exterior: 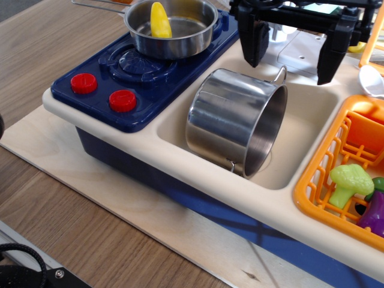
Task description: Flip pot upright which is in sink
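**Still on its side: pot waits for the grasp**

Clearly the flip has not begun. The pot (237,122) lies on its side in the sink (180,157), mouth turned toward the right and slightly toward the camera, its wall leaning against the sink's near-left edge. One loop handle pokes up at the rim's far side; the other shows at the low near side.

Above it hangs the gripper (293,51), its two black fingers (254,42) spread wide and carrying nothing. They sit over the far end of the pot, roughly above the upper handle and rim, apart from the metal.

My reading is that this is the approach step, just ahead of the grasp. The next move likely calls for lowering until one finger goes inside the mouth and the other outside the wall, closing on the upper rim, then lifting and rotating so the base swings down onto the sink floor. The polished steel may slip, and the orange basket (318,191) sits near on the right, so the swing has little room.
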